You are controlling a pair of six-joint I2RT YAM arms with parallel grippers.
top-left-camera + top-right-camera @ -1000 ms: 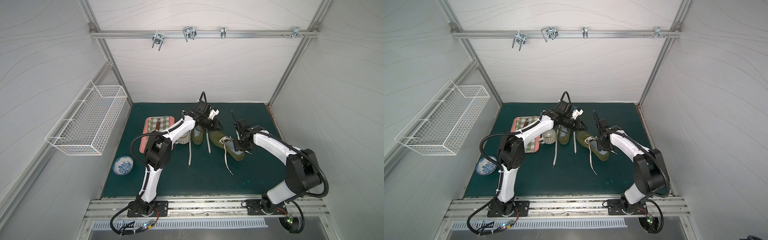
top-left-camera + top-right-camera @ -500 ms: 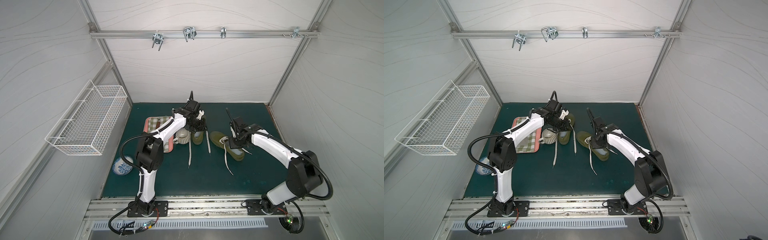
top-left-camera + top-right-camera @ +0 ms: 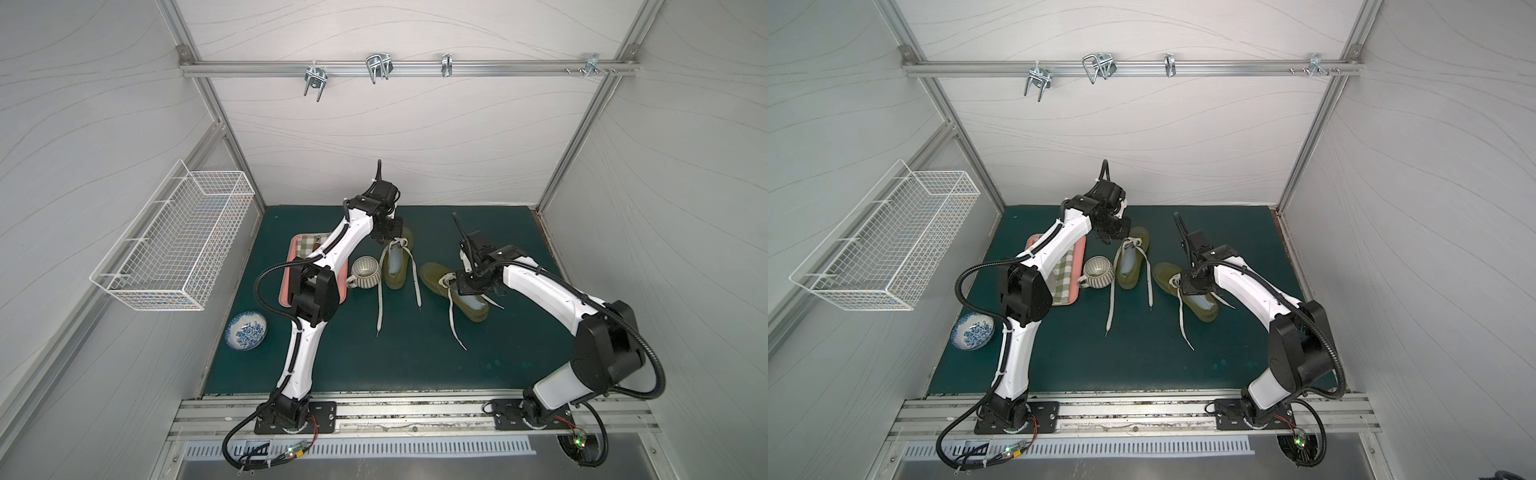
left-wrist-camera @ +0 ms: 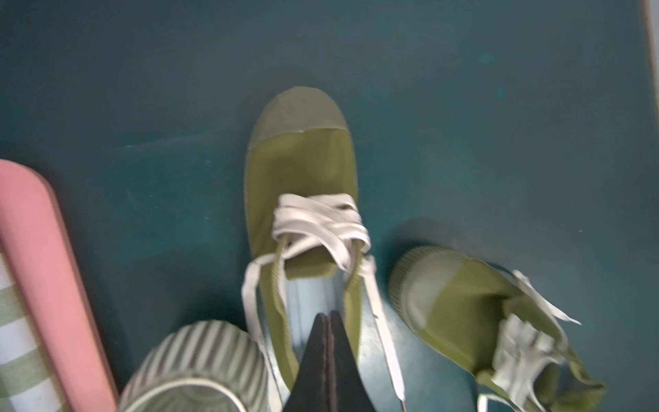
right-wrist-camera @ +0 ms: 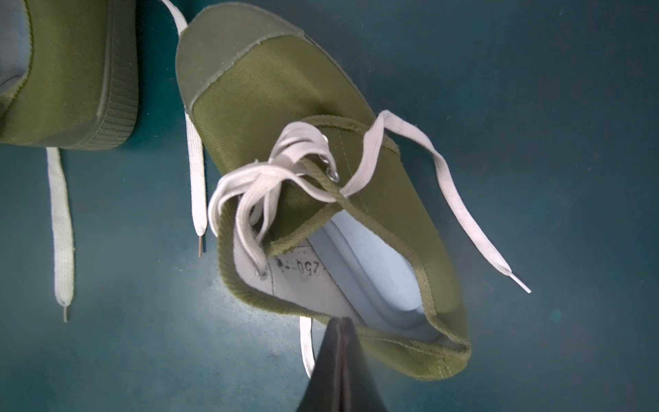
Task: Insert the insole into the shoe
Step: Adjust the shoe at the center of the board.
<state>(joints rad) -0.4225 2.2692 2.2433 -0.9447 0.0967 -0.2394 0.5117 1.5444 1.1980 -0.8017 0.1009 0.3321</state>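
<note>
Two olive-green shoes with loose white laces lie on the teal mat: one shoe (image 3: 397, 266) near the middle, the other shoe (image 3: 457, 291) to its right. A pale blue insole (image 4: 308, 303) lies inside the middle shoe (image 4: 303, 167). A second pale blue insole (image 5: 378, 271) lies inside the right-hand shoe (image 5: 285, 89). My left gripper (image 4: 328, 315) is shut, hovering over the middle shoe's opening with nothing between its fingers. At the right-hand shoe's collar rim my right gripper (image 5: 342, 321) is also shut and holds nothing. Both top views show the left gripper (image 3: 386, 237) and right gripper (image 3: 1192, 286).
A striped mug (image 3: 365, 272) stands right beside the middle shoe. A pink tray (image 3: 286, 291) with a checked cloth lies under my left arm. A blue patterned bowl (image 3: 246, 331) sits at the mat's left edge. A wire basket (image 3: 178, 237) hangs on the left wall. Laces (image 3: 379, 307) trail frontward.
Both grippers have closed. The left gripper has drawn back leftward to above the middle shoe. The right gripper has shifted slightly along its shoe.
</note>
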